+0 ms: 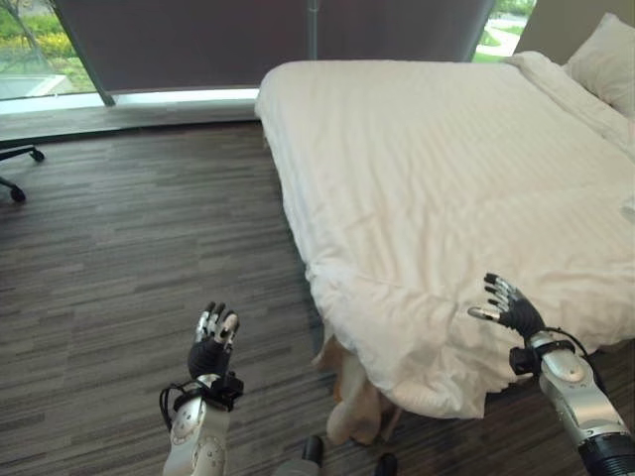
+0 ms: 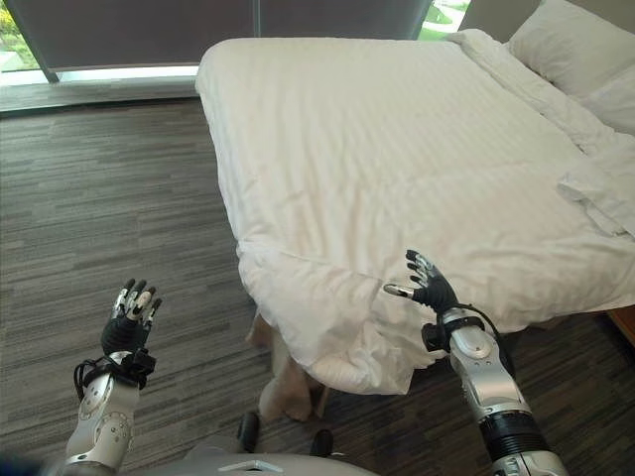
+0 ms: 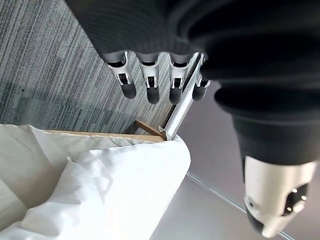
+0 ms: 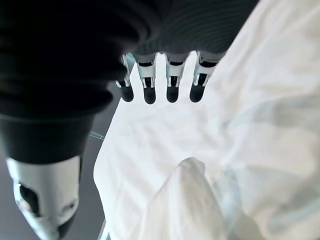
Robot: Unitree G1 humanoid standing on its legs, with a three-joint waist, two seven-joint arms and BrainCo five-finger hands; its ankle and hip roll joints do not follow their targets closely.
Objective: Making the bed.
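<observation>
A wide bed with a white duvet (image 1: 437, 169) fills the right of the room; its near corner (image 1: 397, 327) hangs bunched and creased over the bed's foot. White pillows (image 2: 566, 45) lie at the head, far right. My right hand (image 2: 429, 286) is raised over the duvet's near edge, fingers (image 4: 150, 92) straight and spread, holding nothing. My left hand (image 1: 213, 342) is up over the floor to the left of the bed, fingers (image 3: 150, 90) straight, also holding nothing and well apart from the duvet.
Dark wood-look floor (image 1: 129, 258) runs left of the bed. A window wall with a dark blind (image 1: 198, 40) stands at the back. An office chair's base (image 1: 15, 169) shows at the far left. Beige cloth (image 1: 352, 397) hangs under the bed corner.
</observation>
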